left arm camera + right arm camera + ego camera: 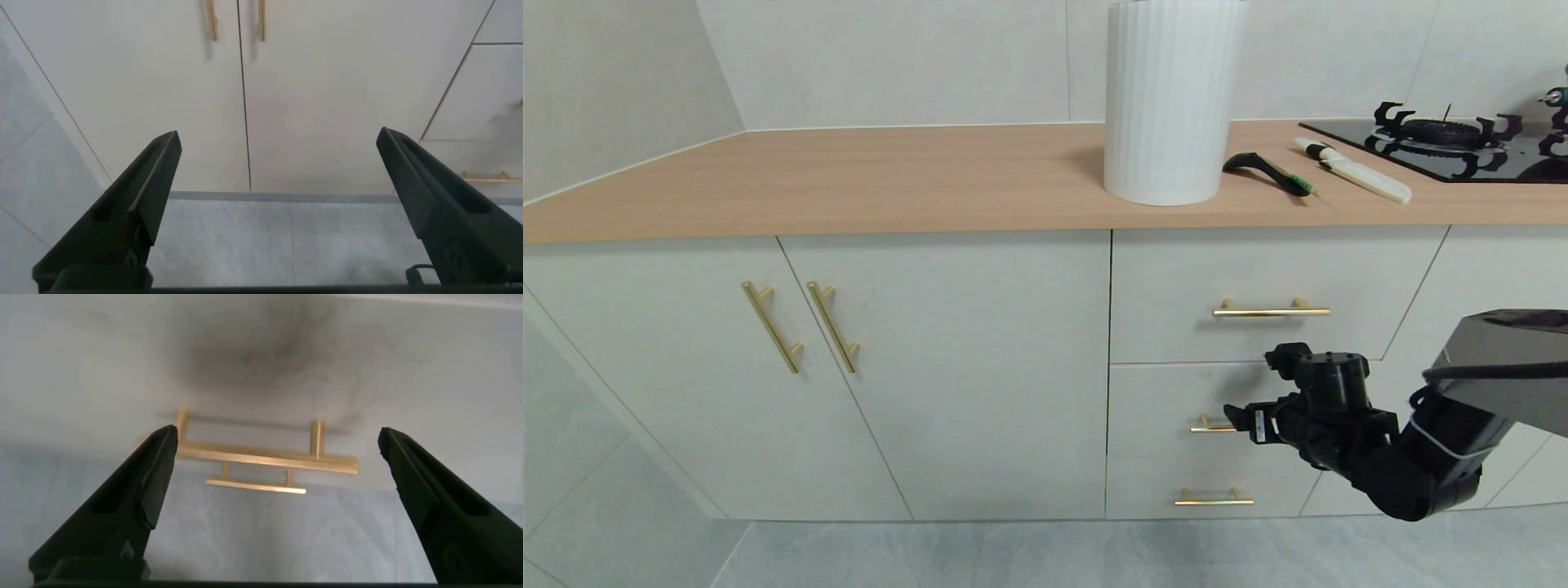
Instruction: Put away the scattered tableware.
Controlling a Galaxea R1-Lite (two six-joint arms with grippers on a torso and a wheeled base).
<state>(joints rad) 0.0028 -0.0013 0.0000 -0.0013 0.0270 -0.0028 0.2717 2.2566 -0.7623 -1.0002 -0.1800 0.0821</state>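
On the wooden countertop (849, 175) lie a black-handled utensil with a green tip (1266, 172) and a white knife (1352, 169), to the right of a tall white ribbed container (1168, 102). My right gripper (1262, 388) is open, low in front of the drawer stack, its fingers on either side of the middle drawer's gold handle (1211, 426) without closing on it. From the right wrist the same handle (265, 453) lies between the open fingers (122, 514) of that gripper (278, 434). My left gripper (278, 137) is open and empty, facing the cupboard doors (327, 90) near the floor.
A black gas hob (1445, 139) occupies the counter's right end. There is a top drawer handle (1271, 310) and a bottom one (1213, 499). Two cupboard doors with gold handles (800, 327) fill the left side. Grey tiled floor (1013, 555) lies below.
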